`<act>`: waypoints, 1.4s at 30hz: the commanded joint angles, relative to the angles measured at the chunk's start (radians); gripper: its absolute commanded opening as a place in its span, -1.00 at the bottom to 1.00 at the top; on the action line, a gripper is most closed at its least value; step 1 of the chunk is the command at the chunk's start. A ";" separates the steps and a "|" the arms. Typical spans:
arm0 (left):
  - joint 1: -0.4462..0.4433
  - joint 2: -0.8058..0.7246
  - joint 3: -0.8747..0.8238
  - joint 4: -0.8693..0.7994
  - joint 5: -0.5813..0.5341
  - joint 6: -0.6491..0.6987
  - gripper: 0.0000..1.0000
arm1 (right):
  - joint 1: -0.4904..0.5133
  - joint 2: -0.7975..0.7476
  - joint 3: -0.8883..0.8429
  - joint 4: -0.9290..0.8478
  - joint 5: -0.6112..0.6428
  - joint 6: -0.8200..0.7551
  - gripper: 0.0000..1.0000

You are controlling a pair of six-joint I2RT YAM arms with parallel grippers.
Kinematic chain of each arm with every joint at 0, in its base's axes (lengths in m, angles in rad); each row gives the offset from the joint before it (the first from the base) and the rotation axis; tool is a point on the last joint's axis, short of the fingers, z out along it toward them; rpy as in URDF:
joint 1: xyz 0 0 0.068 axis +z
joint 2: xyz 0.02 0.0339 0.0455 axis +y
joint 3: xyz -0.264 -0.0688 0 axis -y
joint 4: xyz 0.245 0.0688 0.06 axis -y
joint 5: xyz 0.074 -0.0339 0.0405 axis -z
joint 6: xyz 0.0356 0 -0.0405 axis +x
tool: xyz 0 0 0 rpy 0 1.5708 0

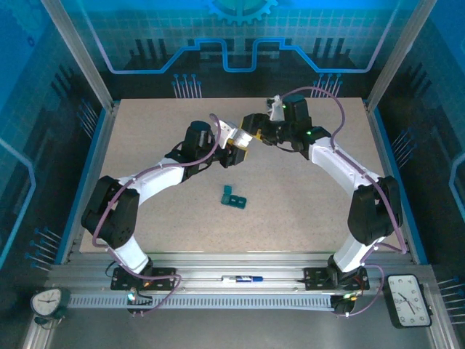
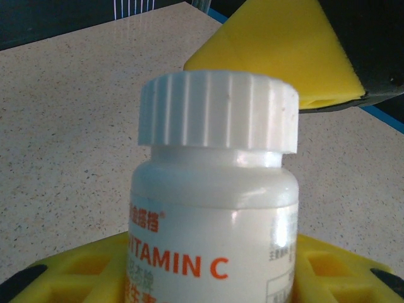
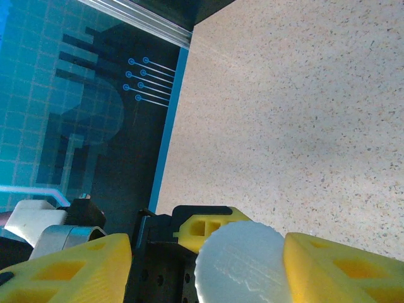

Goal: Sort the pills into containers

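A white bottle [image 2: 214, 214] with orange "VITAMIN C" print and a ribbed white cap [image 2: 218, 110] stands upright in my left gripper [image 2: 208, 281], whose yellow fingers [image 2: 76, 278] press its sides. Above the table's middle the left gripper [image 1: 236, 150] and right gripper [image 1: 256, 136] meet. In the right wrist view the cap [image 3: 243, 265] lies between the right gripper's [image 3: 205, 271] yellow fingers [image 3: 341, 271]. One finger is at the cap's edge and the other stands well apart, so it is open. The dark teal containers [image 1: 233, 196] lie on the table nearer the bases. The pills are hidden.
The speckled beige table [image 1: 305, 189] is bounded by blue edges and a metal frame. A marker pen [image 1: 243, 278] lies on the front rail. Two clocks [image 1: 410, 299] sit at the near corners, outside the table.
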State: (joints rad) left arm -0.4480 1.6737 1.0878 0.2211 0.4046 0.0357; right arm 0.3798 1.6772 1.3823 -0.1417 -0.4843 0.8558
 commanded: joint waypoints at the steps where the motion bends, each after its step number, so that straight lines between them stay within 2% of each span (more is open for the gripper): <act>1: -0.007 -0.028 0.023 0.023 -0.001 0.026 -1.00 | 0.016 0.015 -0.004 -0.034 0.009 -0.021 0.33; 15: -0.009 -0.028 0.024 0.021 -0.003 0.026 -1.00 | -0.010 -0.019 -0.057 -0.050 0.021 -0.046 0.36; 20: -0.010 -0.027 0.024 0.021 -0.001 0.026 -1.00 | -0.009 -0.005 -0.055 -0.024 -0.002 -0.033 0.22; 28: -0.011 -0.027 0.024 0.019 0.000 0.027 -1.00 | -0.016 0.028 -0.087 0.157 -0.110 0.049 -0.04; 33: -0.010 -0.028 0.023 0.020 0.000 0.027 -1.00 | -0.034 0.040 -0.114 0.220 -0.176 0.047 -0.13; 38: -0.009 -0.031 0.023 0.023 0.003 0.025 -1.00 | -0.065 0.044 -0.161 0.321 -0.274 -0.040 -0.16; 42: -0.011 -0.033 0.020 0.030 0.008 0.018 -1.00 | -0.100 0.032 -0.217 0.442 -0.357 -0.146 -0.07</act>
State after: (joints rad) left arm -0.4587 1.6730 1.0878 0.2146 0.3939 0.0360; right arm 0.3088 1.7065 1.1950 0.1802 -0.7357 0.8055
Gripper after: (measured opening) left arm 0.463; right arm 0.461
